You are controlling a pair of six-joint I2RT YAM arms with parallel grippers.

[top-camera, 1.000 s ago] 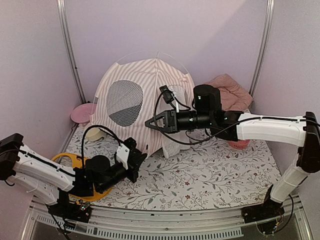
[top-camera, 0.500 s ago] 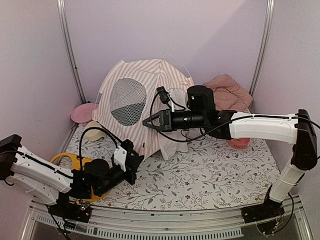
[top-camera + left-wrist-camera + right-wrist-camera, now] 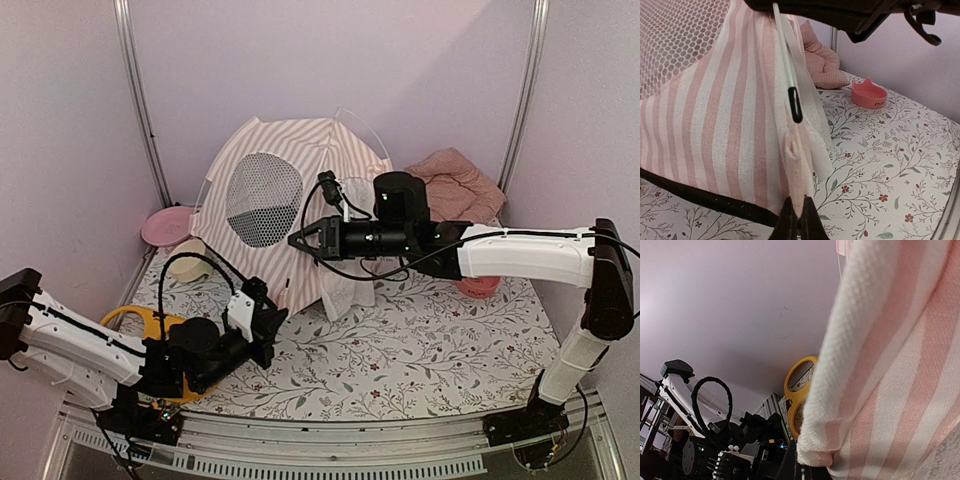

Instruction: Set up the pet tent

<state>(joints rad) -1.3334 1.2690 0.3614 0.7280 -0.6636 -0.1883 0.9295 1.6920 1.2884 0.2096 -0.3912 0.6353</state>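
Holding pet tent upright, upper centre of top view, at back of floral mat. L gripper: jaws closed on lower corner hem, prob. anchoring it. R gripper: jaws closed on striped edge higher up, apparently tensioning fabric along pole.

Both arms wear white shell links, left arm and right arm, joined by black cylindrical joints. Left hand and right hand are black and tapered. A loose black cable loops above each wrist.
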